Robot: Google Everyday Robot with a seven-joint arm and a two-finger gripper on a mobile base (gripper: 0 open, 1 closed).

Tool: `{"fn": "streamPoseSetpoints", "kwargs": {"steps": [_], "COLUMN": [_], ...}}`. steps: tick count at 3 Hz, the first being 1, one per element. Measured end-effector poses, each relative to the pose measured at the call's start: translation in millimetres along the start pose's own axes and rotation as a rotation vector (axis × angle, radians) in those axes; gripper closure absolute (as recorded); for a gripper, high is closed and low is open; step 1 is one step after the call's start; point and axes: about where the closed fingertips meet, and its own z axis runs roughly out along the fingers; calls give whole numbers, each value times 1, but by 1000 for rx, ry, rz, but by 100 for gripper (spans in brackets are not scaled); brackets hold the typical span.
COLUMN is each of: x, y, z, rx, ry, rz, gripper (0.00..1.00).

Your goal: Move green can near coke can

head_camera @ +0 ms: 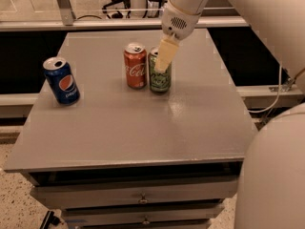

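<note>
The green can stands upright on the grey table, right beside the coke can, almost touching its right side. My gripper comes down from the upper right and is shut on the green can's upper part. One cream finger lies across the can's front and the other is hidden behind it. The coke can is red-orange with white script and stands free.
A blue Pepsi can stands near the table's left edge. My white arm fills the right side of the view. Drawers sit under the table front. A rail and a dark gap run behind the table.
</note>
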Motion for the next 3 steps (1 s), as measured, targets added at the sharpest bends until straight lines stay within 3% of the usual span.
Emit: {"fn": "streamPoseSetpoints", "kwargs": {"steps": [2, 3], "x": [4, 8], "y": [-5, -5], "z": [5, 5], "rx": [9, 14], "ry": [-11, -17], "rz": [53, 69], "gripper": [100, 82]}}
